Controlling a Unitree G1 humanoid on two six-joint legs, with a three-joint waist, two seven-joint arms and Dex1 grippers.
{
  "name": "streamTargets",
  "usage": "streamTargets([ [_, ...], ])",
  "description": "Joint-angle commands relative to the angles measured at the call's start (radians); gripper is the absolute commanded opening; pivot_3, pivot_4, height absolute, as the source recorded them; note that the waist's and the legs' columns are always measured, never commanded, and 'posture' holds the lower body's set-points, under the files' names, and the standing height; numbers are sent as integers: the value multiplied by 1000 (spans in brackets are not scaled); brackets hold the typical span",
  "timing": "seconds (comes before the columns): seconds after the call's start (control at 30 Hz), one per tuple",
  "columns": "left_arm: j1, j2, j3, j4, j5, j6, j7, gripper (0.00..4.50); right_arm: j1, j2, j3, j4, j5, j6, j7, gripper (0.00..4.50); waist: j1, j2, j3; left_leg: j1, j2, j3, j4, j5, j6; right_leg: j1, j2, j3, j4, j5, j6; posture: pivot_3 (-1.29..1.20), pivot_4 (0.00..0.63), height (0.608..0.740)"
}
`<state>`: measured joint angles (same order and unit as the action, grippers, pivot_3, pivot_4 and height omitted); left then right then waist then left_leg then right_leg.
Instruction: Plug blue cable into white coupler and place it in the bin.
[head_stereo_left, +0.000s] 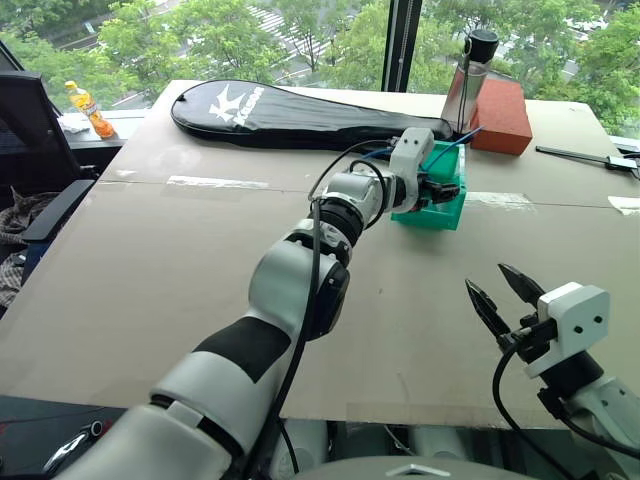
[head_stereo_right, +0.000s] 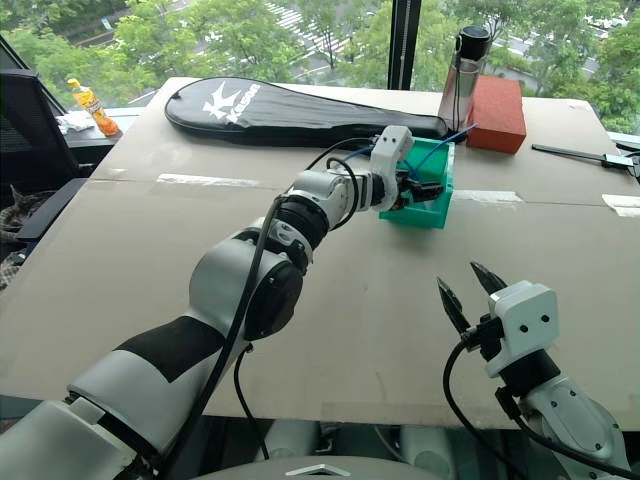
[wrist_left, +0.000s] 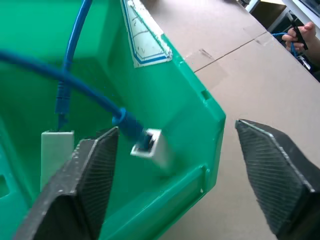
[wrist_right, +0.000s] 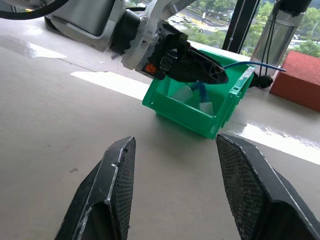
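Jaws apart: left gripper over glossy boxy bin; ribbed pads.

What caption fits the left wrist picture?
Open left gripper above the green bin, blue cable plugged into white coupler inside.

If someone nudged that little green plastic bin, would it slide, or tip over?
The small green plastic bin would probably slide: it sits flat on smooth cardboard. It looks light, holding a thin blue cable plugged into a small white coupler. Tipping seems unlikely; it is low and boxy.

Hidden behind left gripper: part of bin. Cut off at twelve o'clock: blue cable.
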<state>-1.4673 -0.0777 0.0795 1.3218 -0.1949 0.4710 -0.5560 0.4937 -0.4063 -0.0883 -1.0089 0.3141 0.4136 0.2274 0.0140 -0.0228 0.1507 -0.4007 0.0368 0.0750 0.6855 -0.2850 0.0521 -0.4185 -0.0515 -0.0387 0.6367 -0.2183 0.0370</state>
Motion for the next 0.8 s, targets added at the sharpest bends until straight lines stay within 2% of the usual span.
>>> streamTargets([
  [0.03,-45,29,27,-27,-8,74,-70,4482,-4,2,1,-38,-4,-11,-8,2419,-1,0,0,0,0,0,0,0,0,0,0,0,0,0,0,0,150,740],
  [0.17,-40,84,4,-76,3,183,-171,4482,-12,0,-6,-38,4,3,3,2419,-3,0,0,0,0,0,0,0,0,0,0,0,1,0,0,0,150,740],
  [0.23,2,115,-26,-160,9,206,-242,4482,-17,0,-12,-35,9,8,8,2419,-4,0,0,0,0,0,0,0,0,0,1,0,1,0,0,0,150,740],
  [0.3,104,154,-57,-347,-9,264,-302,4482,-24,-1,-21,-27,12,8,16,2419,-3,1,0,1,1,0,0,0,0,0,0,0,2,0,-1,0,150,740],
  [0.4,364,214,-73,-799,-65,283,-329,4482,-34,-3,-57,-9,32,6,31,2419,-6,1,-1,2,3,1,0,1,-2,0,0,3,4,1,-1,0,150,740],
  [0.5,588,299,-89,-1116,-98,292,-355,4500,-53,-1,-117,18,65,-4,50,3212,-19,2,-1,3,3,0,0,4,-6,-1,-1,7,5,1,-1,0,150,740],
  [0.57,731,355,-46,-1260,-151,329,-356,4500,-58,-12,-155,40,99,-5,82,4151,-13,1,0,3,3,-1,1,4,-8,-1,-1,10,6,1,-1,0,150,740],
  [0.6,791,374,-16,-1316,-186,348,-358,4500,-58,-20,-173,52,113,-7,100,4449,-12,2,-1,3,2,-2,1,4,-8,-1,-1,9,5,1,-1,0,150,740],
  [0.7,1039,480,8,-1487,-189,247,-398,4500,-69,-67,-242,92,168,-6,172,4449,-13,2,-1,6,2,-1,1,3,-6,1,-1,10,6,-1,-4,0,150,740],
  [0.8,1209,551,28,-1561,-183,153,-411,4500,-53,-112,-312,128,230,-7,246,4449,-8,2,-1,7,2,-1,1,2,-4,2,-2,11,6,-1,-5,0,150,740],
])
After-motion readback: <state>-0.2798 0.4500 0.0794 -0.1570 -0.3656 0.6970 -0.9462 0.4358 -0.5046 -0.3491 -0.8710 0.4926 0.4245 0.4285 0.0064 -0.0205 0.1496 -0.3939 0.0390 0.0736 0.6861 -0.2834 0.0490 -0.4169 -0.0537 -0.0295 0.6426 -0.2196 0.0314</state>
